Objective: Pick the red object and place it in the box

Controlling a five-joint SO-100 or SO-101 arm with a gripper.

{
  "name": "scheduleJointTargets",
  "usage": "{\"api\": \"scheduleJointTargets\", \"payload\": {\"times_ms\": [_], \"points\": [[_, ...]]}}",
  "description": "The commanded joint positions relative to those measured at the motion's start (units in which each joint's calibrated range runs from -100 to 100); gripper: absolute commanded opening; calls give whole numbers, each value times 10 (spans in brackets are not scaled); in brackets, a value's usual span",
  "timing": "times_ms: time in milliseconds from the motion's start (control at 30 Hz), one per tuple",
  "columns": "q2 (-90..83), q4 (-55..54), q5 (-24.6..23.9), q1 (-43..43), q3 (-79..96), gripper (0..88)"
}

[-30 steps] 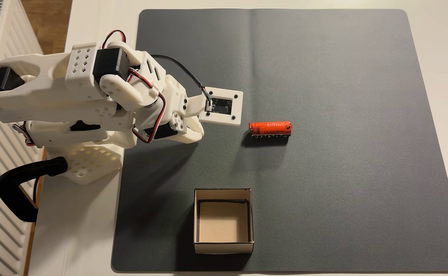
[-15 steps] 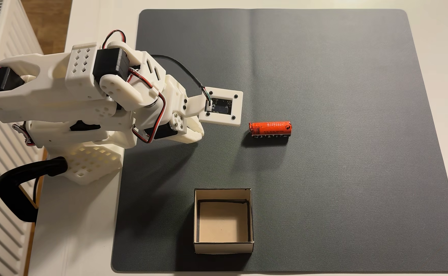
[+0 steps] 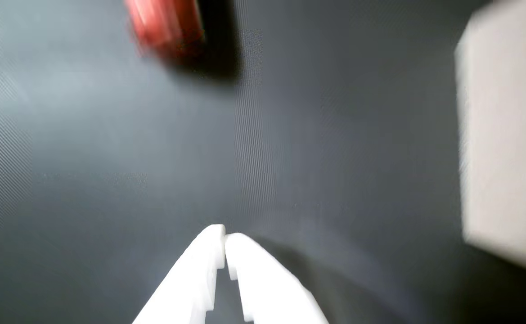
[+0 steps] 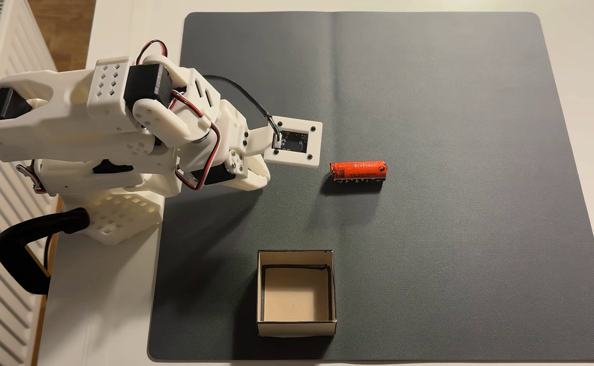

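One cylinder, one box, one folded arm

One white plastic arm (image 4: 112, 123) is seen in the fixed view folded low at the left edge of the dark grey textured mat (image 4: 464, 105), its wrist camera plate (image 4: 293, 140) held out toward the mat's middle. The white two-finger gripper (image 3: 225, 236) is shown in the wrist view with its tips pressed together, nothing between them, above bare mat (image 3: 289, 135); in the fixed view the fingertips show just below the camera plate's left end.

One small orange-red cylinder with black print (image 4: 358, 171) is seen lying on its side on the mat, to the right of the camera plate and apart from it. In the wrist view it (image 3: 166, 24) is blurred at the top edge, and the print cannot be read.

One small square cardboard box with a beige floor and black-lined inner edges (image 4: 296, 327) is placed near the mat's lower edge, well apart from the cylinder, open side up. Only a pale outer wall (image 3: 505, 135) is shown in the wrist view, at the right.
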Motion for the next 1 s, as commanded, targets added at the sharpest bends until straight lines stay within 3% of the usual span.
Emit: {"api": "scheduleJointTargets", "payload": {"times_ms": [0,133,633,833,967], "points": [[-6,-93,2,-2,-8,7],[-6,-133,2,-2,-38,7],[7,-116,2,-1,-153,8],[133,-127,2,-1,-219,8],[260,-196,2,-1,-241,11]]}}
